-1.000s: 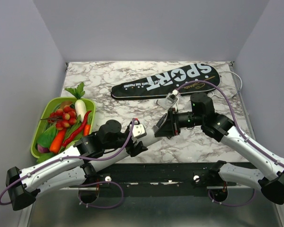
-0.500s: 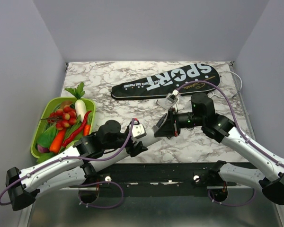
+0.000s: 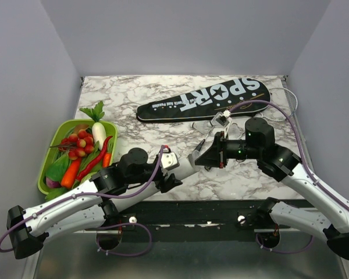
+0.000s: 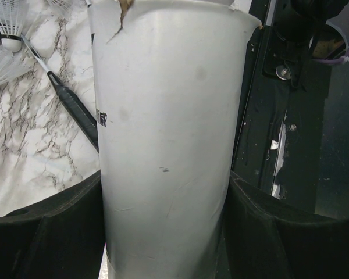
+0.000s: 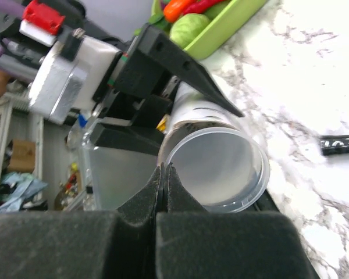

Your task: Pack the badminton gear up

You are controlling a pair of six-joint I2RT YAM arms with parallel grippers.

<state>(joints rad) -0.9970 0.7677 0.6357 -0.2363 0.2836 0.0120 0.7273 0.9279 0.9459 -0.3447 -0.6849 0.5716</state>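
The long black bag point(image 3: 203, 100), shaped like a racket and made of soft cloth with big white letters that said "SPORT", lay flat at the far side of the white and grey marble table point(image 3: 134, 87). The left gripper point(image 3: 185, 167) was squeezed tight around a tall round tube of smooth white plastic point(image 4: 168, 116), with its thick black fingers point(image 4: 52, 232) pressed on both sides. The tube had a small crack at its top edge. Behind the tube, one slim racket point(image 4: 75, 110) lay on the table, showing a rough black handle and a thin pale rod. Three white shuttlecocks point(image 4: 4, 20) with fluffy skirts sat near the rod. The right gripper point(image 5: 163, 174) had its two dark foam fingers pushed flat together, and their tips were right at the rim of the clear plastic lid at the tube's round mouth. I could not tell if they pinched the rim. A shiny green plastic tray point(image 3: 111, 125) of bright toy vegetables point(image 3: 84, 142) sat at the left side, well apart from the bag
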